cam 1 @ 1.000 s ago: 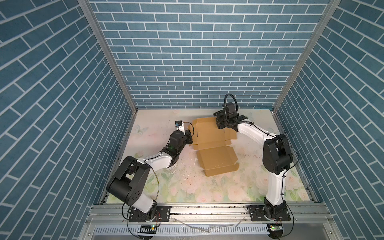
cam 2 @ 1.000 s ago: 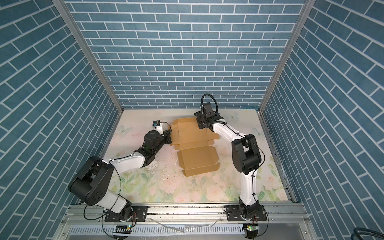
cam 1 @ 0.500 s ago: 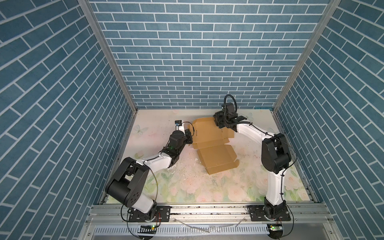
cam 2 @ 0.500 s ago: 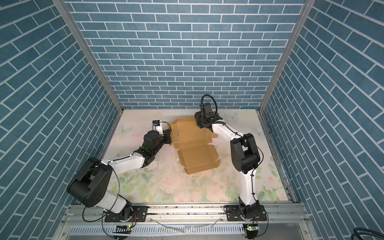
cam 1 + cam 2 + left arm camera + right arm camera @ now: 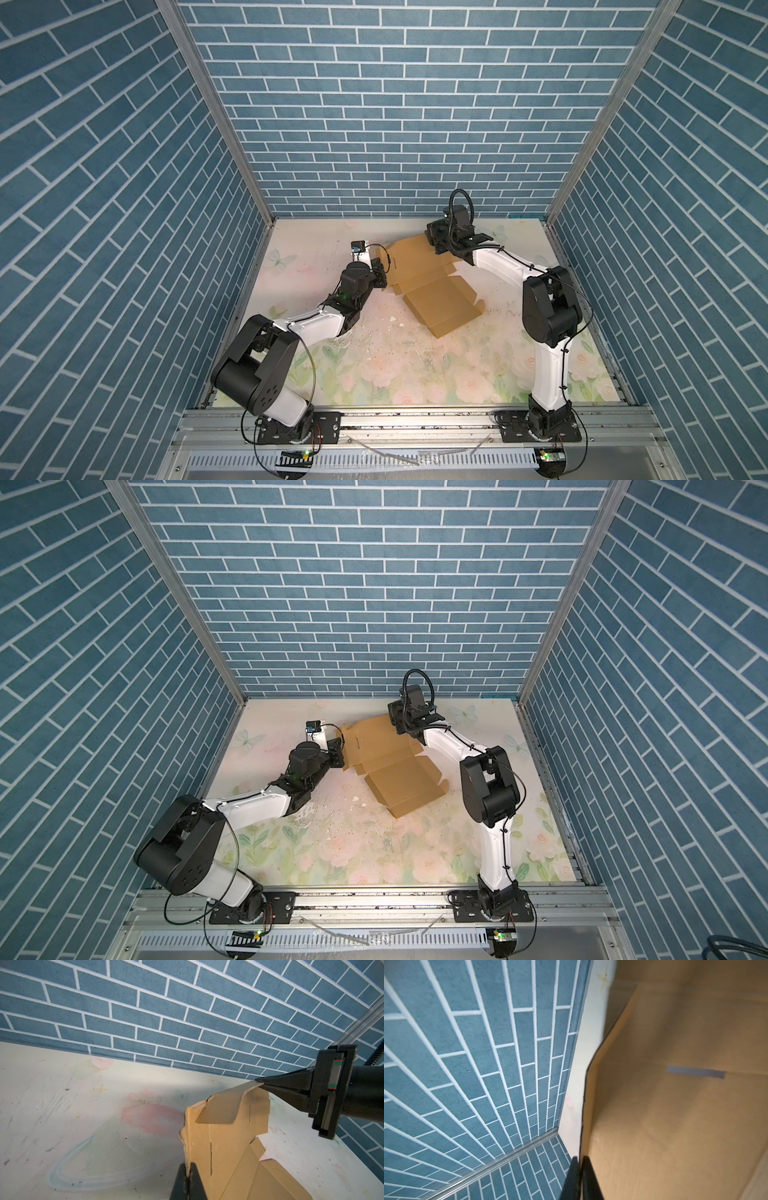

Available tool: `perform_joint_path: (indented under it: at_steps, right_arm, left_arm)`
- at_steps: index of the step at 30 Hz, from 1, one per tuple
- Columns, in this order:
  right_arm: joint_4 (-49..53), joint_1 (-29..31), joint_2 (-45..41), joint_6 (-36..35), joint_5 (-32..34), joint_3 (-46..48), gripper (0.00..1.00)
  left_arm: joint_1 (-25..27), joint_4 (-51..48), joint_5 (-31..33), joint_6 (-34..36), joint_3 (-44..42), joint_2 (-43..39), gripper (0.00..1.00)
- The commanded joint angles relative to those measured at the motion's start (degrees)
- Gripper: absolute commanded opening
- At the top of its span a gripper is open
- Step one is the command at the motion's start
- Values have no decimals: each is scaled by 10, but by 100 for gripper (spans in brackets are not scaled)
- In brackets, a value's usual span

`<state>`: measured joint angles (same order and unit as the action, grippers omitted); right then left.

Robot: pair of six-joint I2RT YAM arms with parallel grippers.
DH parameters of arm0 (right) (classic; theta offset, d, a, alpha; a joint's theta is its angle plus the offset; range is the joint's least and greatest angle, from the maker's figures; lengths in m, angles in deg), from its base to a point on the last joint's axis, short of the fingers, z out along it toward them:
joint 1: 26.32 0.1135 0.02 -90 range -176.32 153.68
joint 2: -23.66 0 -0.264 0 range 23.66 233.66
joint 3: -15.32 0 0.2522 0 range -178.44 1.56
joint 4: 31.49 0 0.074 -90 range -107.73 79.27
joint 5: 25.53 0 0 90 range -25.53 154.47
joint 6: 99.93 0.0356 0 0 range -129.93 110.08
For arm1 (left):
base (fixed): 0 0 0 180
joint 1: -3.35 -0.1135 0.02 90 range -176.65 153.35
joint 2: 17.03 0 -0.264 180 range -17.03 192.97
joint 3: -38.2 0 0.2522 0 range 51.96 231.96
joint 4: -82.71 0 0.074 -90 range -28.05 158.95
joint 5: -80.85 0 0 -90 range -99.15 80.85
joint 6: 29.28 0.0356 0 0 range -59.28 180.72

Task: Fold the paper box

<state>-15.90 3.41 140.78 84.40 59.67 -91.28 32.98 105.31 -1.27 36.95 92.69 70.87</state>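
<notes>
Left tool is pinched tight on the side edge of the paper box. In a top view the left tool sits right against that brown edge.

From this tool, the paper box stretches across to the other tool. The part held between the two tools is lifted and tilted. The part farther from both tools lies flat on the bench.

On the other side, the right tool is clamped on the top corner of the raised part. The right wrist view shows the cardboard edge caught between its two black fingers.

My guess is that the step now is bending the raised part up along its crease. Next, the left tool needs to open and let go of the edge, while the right tool keeps hold of the box. The right tool must hold steady, or the cardboard could slip out or bend in the wrong spot.

A second ago the right tool was not yet shut on the corner. Since then, the flat part has turned a little and slid closer to the tools.
</notes>
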Motion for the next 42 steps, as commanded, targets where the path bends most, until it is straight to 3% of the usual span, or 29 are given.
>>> perform_joint_path:
  at_steps: [1,11,18,27,33,42]
  right_arm:
    - [-41,2,7,14,-13,24,5]
    - [-117,2,2,9,-23,70,0]
    - [-181,1,-13,-12,-36,120,0]
    - [-280,-5,-39,-33,-80,184,0]
    - [-301,-9,-59,-53,-107,200,0]
    - [-306,-15,-73,-110,-169,210,0]
  left_arm:
    - [4,-1,0,4,0,-4,5]
    - [4,-46,1,14,-17,-34,24]
    - [-1,-155,13,25,-30,-98,38]
    - [-14,-313,-48,55,-10,-120,53]
    - [-15,-330,-90,44,-10,-102,60]
    - [-15,-318,-94,16,-10,-106,65]
